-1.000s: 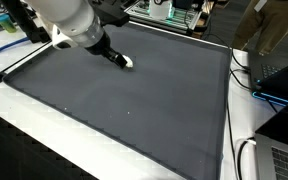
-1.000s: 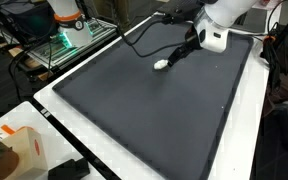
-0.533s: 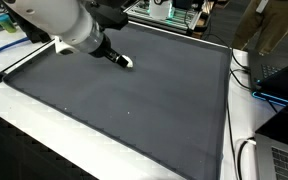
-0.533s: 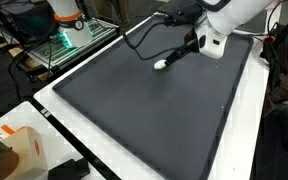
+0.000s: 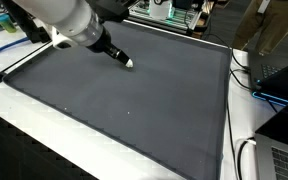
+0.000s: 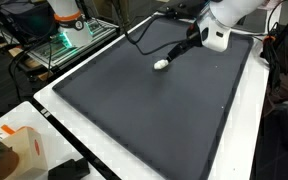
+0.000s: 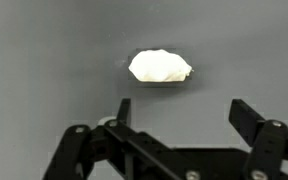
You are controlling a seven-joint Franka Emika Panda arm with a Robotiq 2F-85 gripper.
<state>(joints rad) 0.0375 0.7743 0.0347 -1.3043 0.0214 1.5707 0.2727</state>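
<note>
In an exterior view, the gripper (image 5: 117, 56) reaches down at a slant from the white arm (image 5: 69, 22) toward a dark grey mat (image 5: 144, 105). A small white lump (image 5: 128, 64) lies on the mat right at the fingertips. Whether they touch it cannot be told from here, and the spread of the jaws is hidden by the angle.

In an exterior view from another place, the gripper (image 6: 178, 53) again slants down. The white lump (image 6: 161, 65) sits just beyond its tip, close to it on the mat (image 6: 154, 115). A black cable (image 6: 142, 45) trails across the mat behind the lump, running from the gripper.

In the wrist view, the gripper (image 7: 184, 110) stands wide, its two dark fingers (image 7: 246, 117) well apart with bare mat (image 7: 44, 60) between them. The white lump (image 7: 160, 66) lies ahead of the fingertips, outside the gap and clear of both, somewhat nearer the finger at the picture's left. Nothing is held.
</note>
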